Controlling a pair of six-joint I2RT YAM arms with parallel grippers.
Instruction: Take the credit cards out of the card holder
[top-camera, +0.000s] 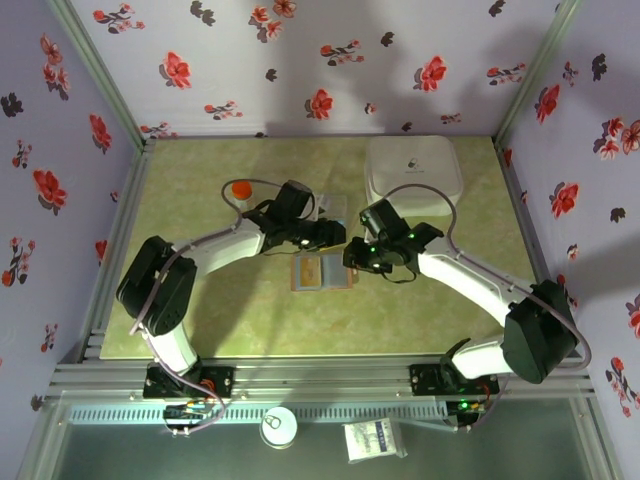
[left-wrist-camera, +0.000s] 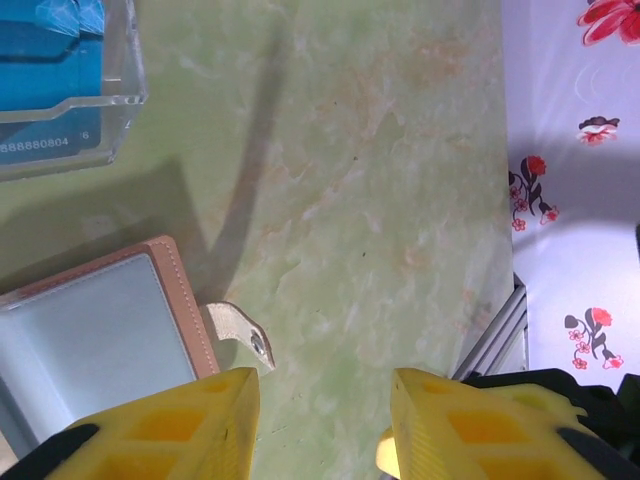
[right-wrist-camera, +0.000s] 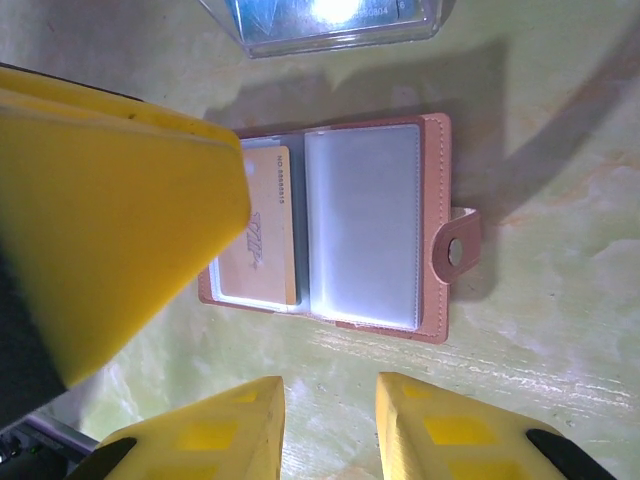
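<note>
Yellow-fingered right gripper (right-wrist-camera: 330, 410) hangs partly open and empty beside the open tan-brown bifold card holder (right-wrist-camera: 400, 230) at the green desk's (top-camera: 200, 320) middle. The left gripper (left-wrist-camera: 322, 400) gapes empty by its snap tab (left-wrist-camera: 240, 335). Best pin the holder, then pinch the yellow-orange credit card's (right-wrist-camera: 255, 225) edge.

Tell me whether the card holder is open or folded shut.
Open, spread flat: the card holder shows both inner panels, a yellow-orange card in one.

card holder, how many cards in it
1: an orange card in the card holder pocket farthest from the snap tab; the other pocket looks empty. More may hide behind it.
</note>
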